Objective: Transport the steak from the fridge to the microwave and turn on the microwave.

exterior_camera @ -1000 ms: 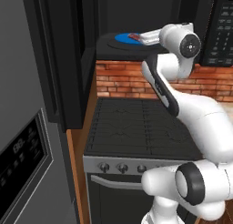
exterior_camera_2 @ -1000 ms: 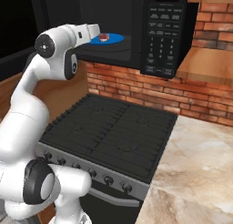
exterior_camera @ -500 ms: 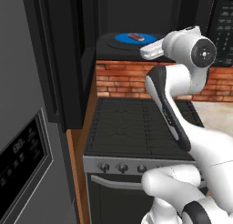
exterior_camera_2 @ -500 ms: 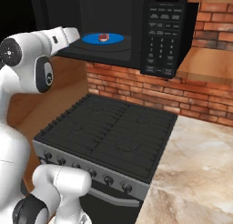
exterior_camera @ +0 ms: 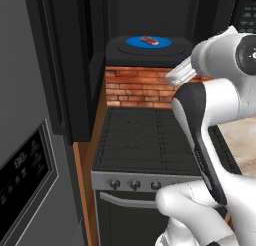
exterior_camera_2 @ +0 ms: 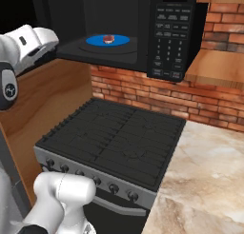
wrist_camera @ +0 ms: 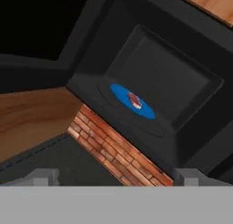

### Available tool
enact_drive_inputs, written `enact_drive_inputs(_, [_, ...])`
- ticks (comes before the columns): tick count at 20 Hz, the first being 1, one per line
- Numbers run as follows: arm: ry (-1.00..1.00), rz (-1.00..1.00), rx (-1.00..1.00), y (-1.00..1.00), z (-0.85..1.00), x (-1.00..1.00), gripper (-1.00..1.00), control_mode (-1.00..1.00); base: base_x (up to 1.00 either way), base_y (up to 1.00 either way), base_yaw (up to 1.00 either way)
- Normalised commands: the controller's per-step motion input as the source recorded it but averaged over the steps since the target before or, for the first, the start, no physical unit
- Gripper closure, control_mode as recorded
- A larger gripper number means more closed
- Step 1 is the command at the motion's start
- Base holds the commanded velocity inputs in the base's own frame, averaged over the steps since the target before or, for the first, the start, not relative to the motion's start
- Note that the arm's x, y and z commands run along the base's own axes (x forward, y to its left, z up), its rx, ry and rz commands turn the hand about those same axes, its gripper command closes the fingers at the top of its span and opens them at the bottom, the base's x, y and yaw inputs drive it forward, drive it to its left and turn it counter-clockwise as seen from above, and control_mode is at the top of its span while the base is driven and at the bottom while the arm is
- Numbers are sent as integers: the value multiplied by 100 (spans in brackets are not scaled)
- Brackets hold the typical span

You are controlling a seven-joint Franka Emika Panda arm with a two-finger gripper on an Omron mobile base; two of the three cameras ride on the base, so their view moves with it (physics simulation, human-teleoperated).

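The steak [exterior_camera: 149, 40] [exterior_camera_2: 108, 38] [wrist_camera: 134, 99], a small red slab, lies on the blue turntable [wrist_camera: 143, 110] inside the open black microwave [exterior_camera_2: 124, 54]. The microwave's keypad [exterior_camera_2: 167, 43] is on its right side. My gripper [wrist_camera: 117, 177] is open, its fingertips [wrist_camera: 43, 176] spread wide with nothing between them. It hangs in front of and below the microwave opening, well clear of the steak, at the end of the white arm [exterior_camera: 174, 77]. The grey fridge [exterior_camera: 30, 140] with its dark dispenser panel stands at the near left.
A black knobbed stove [exterior_camera: 145, 140] [exterior_camera_2: 119, 138] sits under the microwave against a brick wall [exterior_camera_2: 143, 95]. A marble counter [exterior_camera_2: 205, 180] runs to its right. The dark microwave door [exterior_camera: 70, 65] stands swung out to the left, and a wooden side panel [exterior_camera_2: 52, 100] flanks the stove.
My arm has drawn back from the microwave opening, away from the steak. The steak stays on the turntable. The gripper stays open.
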Motion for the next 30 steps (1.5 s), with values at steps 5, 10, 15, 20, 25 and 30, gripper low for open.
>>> enact_drive_inputs(5, [0, 23, -23, -2, -1, -100, -100, -100, 0, 0, 0])
enact_drive_inputs(10, [0, 29, -24, -1, -20, -100, -100, -100, 0, 0, 0])
enact_drive_inputs(15, [-6, 11, -39, 47, -41, -100, -100, -100, 0, 0, 0])
enact_drive_inputs(20, [-7, 0, -49, 83, -15, -94, -100, -100, 0, 0, 0])
enact_drive_inputs(25, [-9, 0, -44, 64, 0, -91, -100, -100, 0, 0, 0])
enact_drive_inputs(30, [-9, 4, -41, 46, 0, -81, -100, -100, 0, 0, 0])
